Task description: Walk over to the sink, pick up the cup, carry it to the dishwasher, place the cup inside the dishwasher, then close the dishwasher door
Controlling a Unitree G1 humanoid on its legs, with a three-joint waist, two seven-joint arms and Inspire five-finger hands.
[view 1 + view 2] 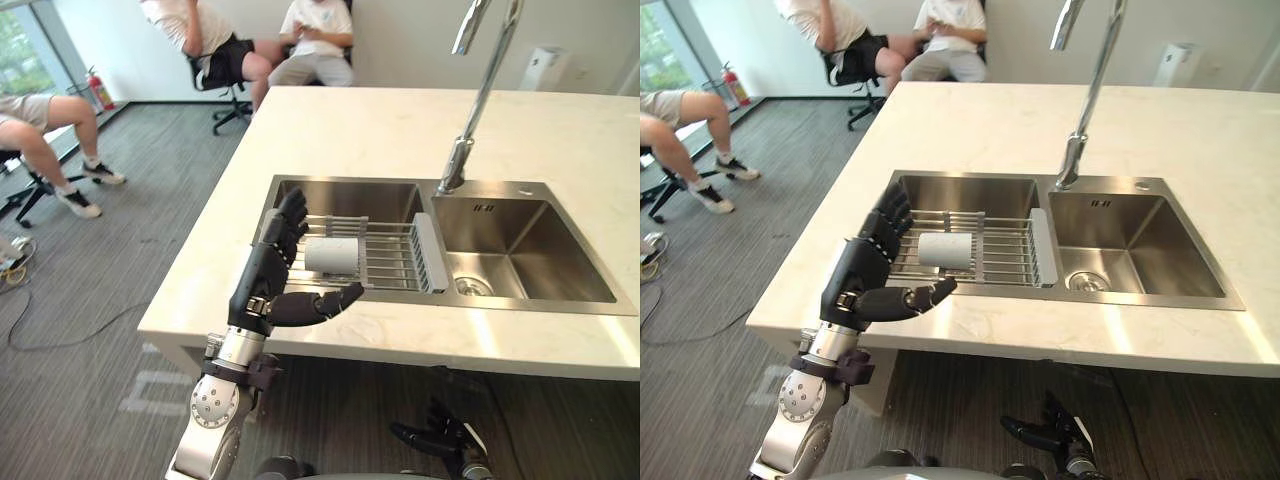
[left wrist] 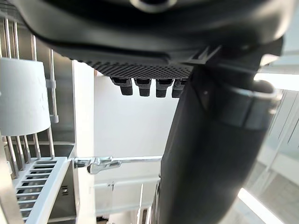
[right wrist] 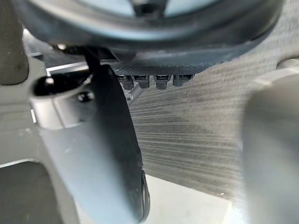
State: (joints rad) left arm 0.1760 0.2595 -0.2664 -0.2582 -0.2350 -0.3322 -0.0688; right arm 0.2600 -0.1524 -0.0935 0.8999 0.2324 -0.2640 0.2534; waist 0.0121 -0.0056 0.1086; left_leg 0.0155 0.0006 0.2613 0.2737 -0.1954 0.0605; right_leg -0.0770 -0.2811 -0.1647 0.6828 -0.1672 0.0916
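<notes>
Here the left hand (image 1: 265, 270) is hovering at the near left corner of the sink (image 1: 530, 190). Its fingers are stretching straight toward the far side over the sink's left rim. Its thumb is pointing right along the near rim, so the hand is spread wide and holding nothing. Whether the fingers are touching the steel, I cannot tell.

The cup (image 1: 331, 255), white and lying on its side, is resting on a wire rack (image 1: 390, 262) that is spanning the left basin. It is sitting just right of the outstretched fingers and just beyond the thumb, apart from both. In the left wrist view the cup is showing on the rack bars off to one side of the fingertips.

The sink is sitting sunk into a pale stone desk (image 1: 400, 130). A tall faucet (image 1: 470, 130) is rising from the far rim between the two basins, and a drain (image 1: 472, 285) is showing in the right basin.

The right hand (image 1: 440, 437) is hanging low, below the near edge of the desk and over the grey carpet (image 1: 120, 200). Its fingers are lying loose and empty.

Far off on the left, three people are sitting on chairs: two (image 1: 215, 40) (image 1: 310, 35) beyond the desk's far end and one (image 1: 40, 120) by the window. A red fire extinguisher (image 1: 100, 90) is standing near them.
</notes>
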